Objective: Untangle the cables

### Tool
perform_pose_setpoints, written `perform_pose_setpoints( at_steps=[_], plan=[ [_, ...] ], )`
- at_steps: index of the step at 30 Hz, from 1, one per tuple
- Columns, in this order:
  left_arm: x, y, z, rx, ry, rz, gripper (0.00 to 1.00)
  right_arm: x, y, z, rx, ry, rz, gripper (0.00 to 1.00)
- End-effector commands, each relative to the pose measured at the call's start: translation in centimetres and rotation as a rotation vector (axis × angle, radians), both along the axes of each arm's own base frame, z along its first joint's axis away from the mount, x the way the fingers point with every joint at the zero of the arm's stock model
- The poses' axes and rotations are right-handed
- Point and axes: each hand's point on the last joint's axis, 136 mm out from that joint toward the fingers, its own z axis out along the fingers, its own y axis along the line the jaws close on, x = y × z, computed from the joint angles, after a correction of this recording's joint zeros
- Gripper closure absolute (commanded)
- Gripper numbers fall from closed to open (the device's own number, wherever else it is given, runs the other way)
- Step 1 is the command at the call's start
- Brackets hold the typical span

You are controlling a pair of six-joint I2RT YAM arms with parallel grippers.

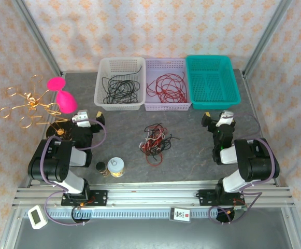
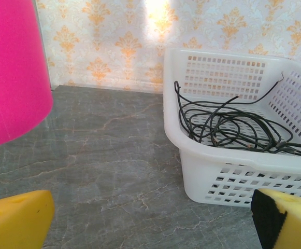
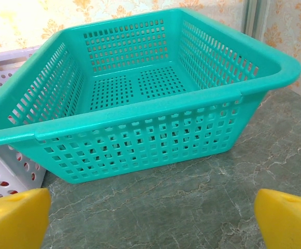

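The cables (image 1: 154, 142) are lying as a loose tangle on the grey table (image 1: 191, 155). Thin black, red and off-white strands are looping over and through one another, and a few ends are curling out of the heap. The bundle is sitting between the two grippers, to the right of the left gripper (image 1: 88, 116) and to the left of the right gripper (image 1: 217, 116), a little nearer the arm bases than either.

Both grippers are standing wide open and holding nothing. The left gripper's yellow fingertips (image 2: 15, 220) and the right gripper's yellow fingertips (image 3: 285, 220) are showing far apart over bare table.

Ahead of the left gripper, black cables (image 2: 233, 127) are coiling in a white basket (image 2: 228, 155). Ahead of the right gripper a teal basket (image 3: 140, 116) is standing, and to its left a lilac basket (image 1: 166, 107) is holding red cables (image 1: 166, 88).

Behind the left gripper, a jar's white lid (image 1: 116, 166) is bearing a dark mark too small to read. A small tag (image 1: 180, 213) on the rail is showing a red patch, its writing too small to tell.
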Motion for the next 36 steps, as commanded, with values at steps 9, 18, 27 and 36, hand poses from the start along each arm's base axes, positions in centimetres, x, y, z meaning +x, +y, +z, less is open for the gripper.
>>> perform_pose_setpoints(
  at_steps=[9, 18, 27, 36],
  plan=[
    [-2.0, -1.2, 5.4, -0.069, -0.013, 0.054, 0.09, -0.1, -0.1, 4.1, 0.281, 0.182, -0.169, 0.20],
    [-1.7, -14.4, 6.8, -0.226, 0.119, -0.473, 0.18, -5.9, 12.2, -0.7, 0.588, 0.588, 0.168, 0.36],
    [-4.4, -22.3, 6.8, -0.258, 0.158, -0.812, 0.19, -9.5, 17.5, -4.5, 0.747, 0.726, 0.255, 0.45],
    [-4.3, -22.9, 6.4, -0.240, 0.173, -0.830, 0.20, -9.0, 19.8, -6.2, 0.769, 0.773, 0.286, 0.47]
  ],
)
